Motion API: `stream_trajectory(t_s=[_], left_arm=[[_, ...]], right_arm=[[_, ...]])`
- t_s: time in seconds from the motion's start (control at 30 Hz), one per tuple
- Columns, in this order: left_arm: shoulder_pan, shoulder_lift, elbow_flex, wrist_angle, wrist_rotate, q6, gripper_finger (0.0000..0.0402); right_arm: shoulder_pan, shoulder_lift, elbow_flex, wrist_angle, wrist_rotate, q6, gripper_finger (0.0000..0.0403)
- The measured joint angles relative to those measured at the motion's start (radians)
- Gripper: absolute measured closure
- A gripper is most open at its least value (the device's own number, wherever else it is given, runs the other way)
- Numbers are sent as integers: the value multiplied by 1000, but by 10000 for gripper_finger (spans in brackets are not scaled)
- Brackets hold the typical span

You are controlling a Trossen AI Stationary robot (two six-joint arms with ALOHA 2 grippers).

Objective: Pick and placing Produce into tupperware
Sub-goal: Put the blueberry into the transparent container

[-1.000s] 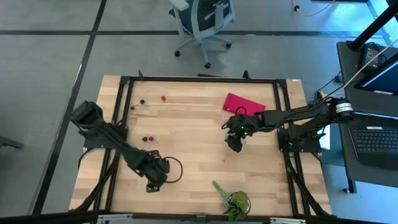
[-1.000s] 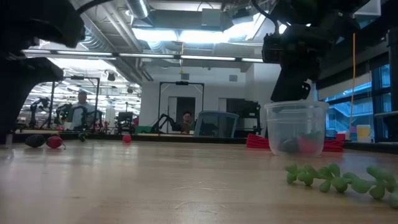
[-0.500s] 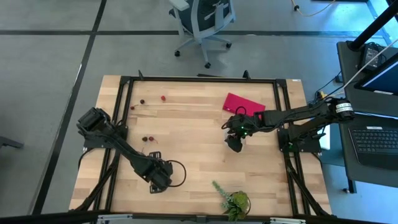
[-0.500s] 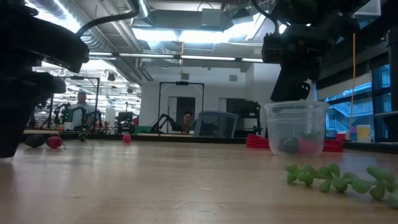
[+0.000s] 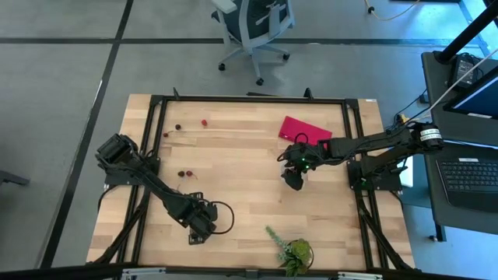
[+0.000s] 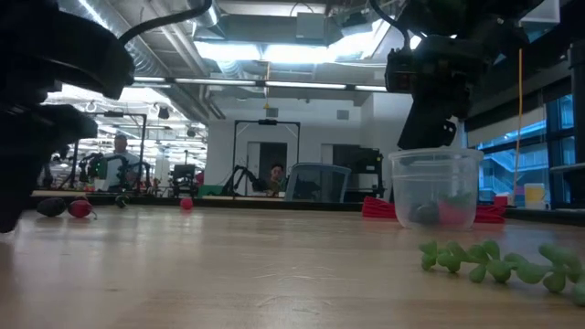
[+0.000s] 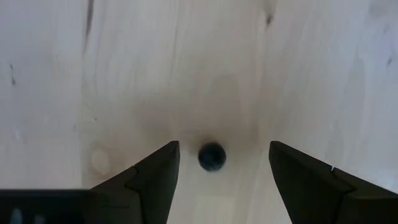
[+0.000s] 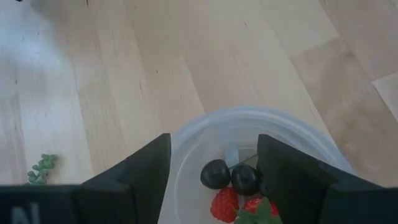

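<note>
Counting what sits in your clear round tupperware (image 8: 186, 149), you have two dark glossy berries (image 8: 230, 176) and at least two red strawberries (image 8: 225, 203) with a bit of green leaf; the cup stands toward the right side of the table (image 5: 249, 163), directly under the right gripper (image 5: 293, 178), whose fingers are spread and empty above its whitish rim. Loose on the wood you can count one red fruit (image 5: 205, 122) and two dark ones near the far left corner, a close pair (image 5: 184, 174) at mid-left, and one small dark round berry (image 7: 212, 157) lying between the parted, empty fingers of the left gripper (image 5: 199, 227) toward the near left. One flat red rectangular piece (image 5: 304, 130) lies behind the cup, and one green leafy plant (image 5: 292, 250) with a beaded stem rests at the near edge. Your table is pale, smooth planked wood inside a black metal frame, on a grey floor with an office chair (image 5: 253, 23) beyond. Across the room, two people (image 6: 274, 175) sit under bright ceiling lights.
</note>
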Motion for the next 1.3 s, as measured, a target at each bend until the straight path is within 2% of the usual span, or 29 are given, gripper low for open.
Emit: stream_trajectory(t_s=[0.23,0.37,1.03,1.3], left_arm=[[13,41,5,-14,22,-8,163],[16,49,5,-24,29,-8,177],[17,52,2,-48,10,8,364],[19,50,1,-47,-4,9,363]], right_arm=[[0,0,0,1,0,-3,163],[0,0,0,2,0,-4,163],[0,0,0,3,0,1,163],[0,0,0,3,0,0,163]])
